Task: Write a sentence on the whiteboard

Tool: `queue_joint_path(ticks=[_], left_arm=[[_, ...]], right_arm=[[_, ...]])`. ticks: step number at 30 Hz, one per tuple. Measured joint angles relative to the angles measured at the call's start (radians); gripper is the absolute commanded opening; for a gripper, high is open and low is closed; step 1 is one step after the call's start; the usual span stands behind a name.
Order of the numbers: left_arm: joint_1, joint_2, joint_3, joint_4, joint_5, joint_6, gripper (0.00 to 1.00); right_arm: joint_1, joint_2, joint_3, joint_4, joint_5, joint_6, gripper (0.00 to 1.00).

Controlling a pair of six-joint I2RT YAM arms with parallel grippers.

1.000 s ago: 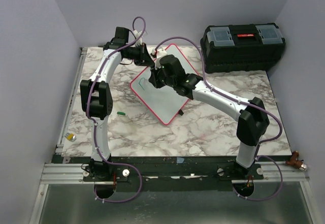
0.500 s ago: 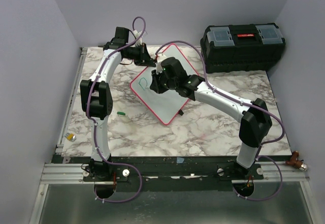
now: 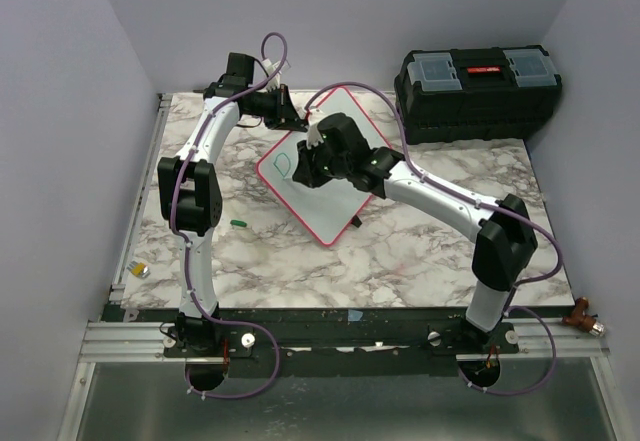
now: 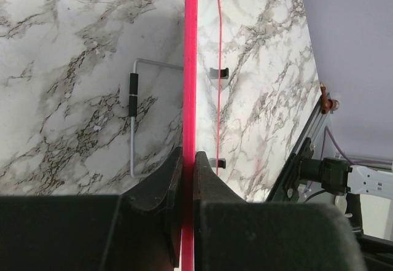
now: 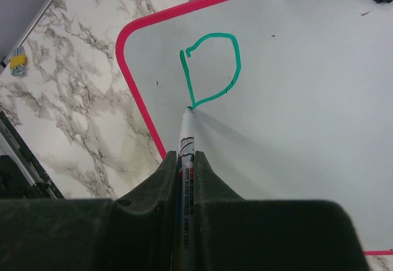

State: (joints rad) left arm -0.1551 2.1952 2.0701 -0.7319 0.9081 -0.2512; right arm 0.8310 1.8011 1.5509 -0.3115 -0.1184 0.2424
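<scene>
**Firmly braced, a whiteboard takes its first green letter**

The whiteboard (image 3: 322, 206) stands toward the far edge of the marble table (image 3: 400, 261), turned corner-on to the arms, with the black toolbox (image 3: 478, 81) off at the table's far right corner. The left gripper (image 4: 188, 154) is pinched narrow on the board's pink rim, one finger on each face. The grip looks meant to stop the panel sliding or rocking under the pen's pressure. A wire leg (image 4: 133, 123) shows behind the board in the left wrist view, which suggests the board is propped rather than lying flat, all the more reason to steady it.

The right gripper (image 5: 186, 157) is clamped on a marker (image 5: 185, 137), barrel running out between the fingers so that the tip meets the white surface. That tip touches the foot of a single green D (image 5: 238, 62) near the board's left corner. Starting there leaves most of the board bare for what follows. By that measure the sentence has barely begun.

A small green piece (image 3: 238, 223), possibly the marker's cap, lies on the table near the left arm, well apart from the board.
</scene>
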Motion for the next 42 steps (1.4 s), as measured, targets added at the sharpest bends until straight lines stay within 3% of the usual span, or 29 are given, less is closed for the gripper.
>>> queue_joint_path(ticks=[13,22,42], left_arm=[[-0.009,-0.014,0.0,-0.005,-0.007,0.001,0.0],[-0.011,-0.017,0.0,-0.007,-0.01,0.001,0.0],[-0.014,-0.021,0.0,-0.009,-0.011,0.005,0.0]], right_arm=[[-0.004,-0.131,-0.063,0.116,0.096,0.019,0.01],[-0.023,-0.082,-0.052,0.117,0.176,0.019,0.01],[-0.035,0.006,0.018,0.116,0.189,0.019,0.01]])
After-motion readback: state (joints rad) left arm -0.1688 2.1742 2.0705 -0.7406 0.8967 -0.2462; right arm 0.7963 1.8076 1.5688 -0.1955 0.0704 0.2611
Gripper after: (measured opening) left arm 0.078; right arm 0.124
